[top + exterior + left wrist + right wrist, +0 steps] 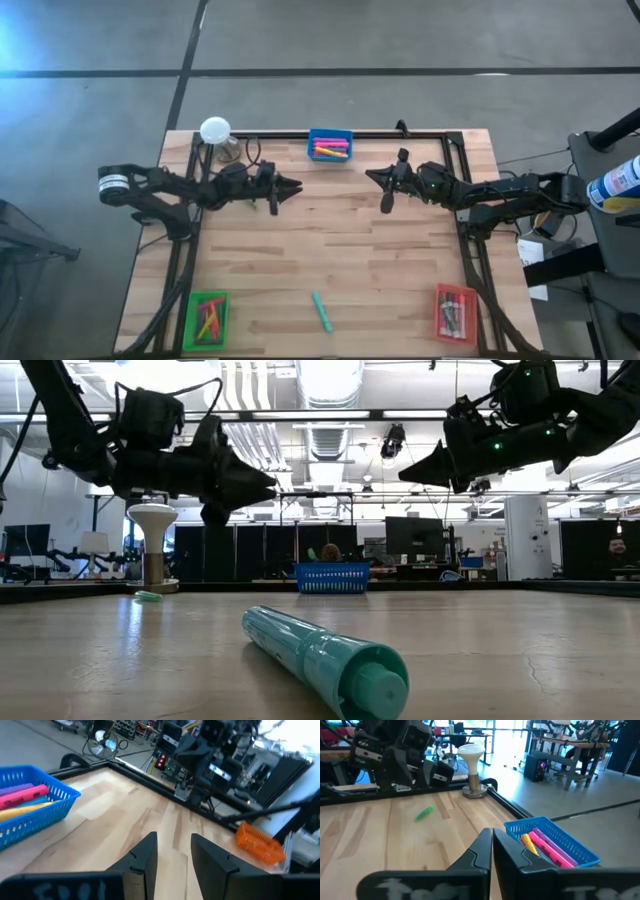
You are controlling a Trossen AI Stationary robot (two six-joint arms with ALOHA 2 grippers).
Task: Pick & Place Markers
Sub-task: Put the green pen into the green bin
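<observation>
A teal marker (321, 311) lies flat on the table near its near edge, large in the low view's foreground (320, 655). A small green marker (424, 813) lies on the table near the left arm, also seen in the low view (148, 597). Pink and yellow markers fill the blue tray (330, 146) at the far edge. More markers lie in the green tray (207, 318) and the red tray (456, 312). My left gripper (295, 185) hovers above the table, open by a narrow gap. My right gripper (370, 175) faces it, shut and empty.
A white lamp-shaped stand (215, 130) sits at the far left corner. A dark frame (460, 150) runs along the table's far and side edges. The red tray stands at the table's near right corner. A person (618, 550) sits in the room behind.
</observation>
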